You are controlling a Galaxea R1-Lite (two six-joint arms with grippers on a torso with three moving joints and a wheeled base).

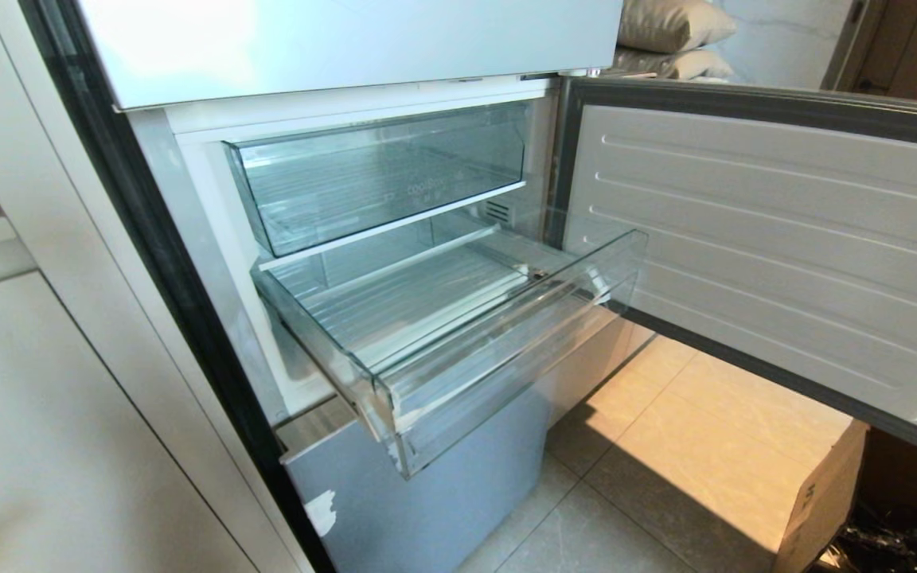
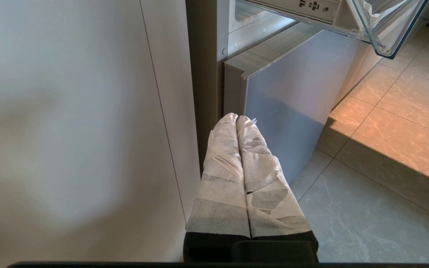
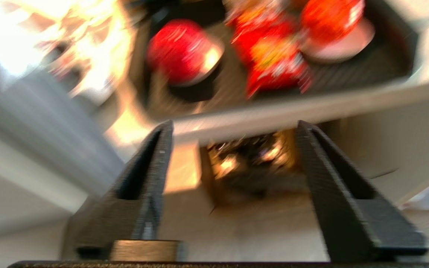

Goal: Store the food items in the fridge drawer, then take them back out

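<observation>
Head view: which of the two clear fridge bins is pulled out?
The lower one, the fridge drawer: it juts past the cabinet front over the floor, with its curled front lip nearest the camera. The upper clear bin sits pushed back inside the compartment.

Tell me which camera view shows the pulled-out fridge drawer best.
The head view: the whole fridge drawer shows there, pulled out, with nothing visible inside. The left wrist view catches only its front corner and rail from below. The right wrist view shows none of it.
</observation>
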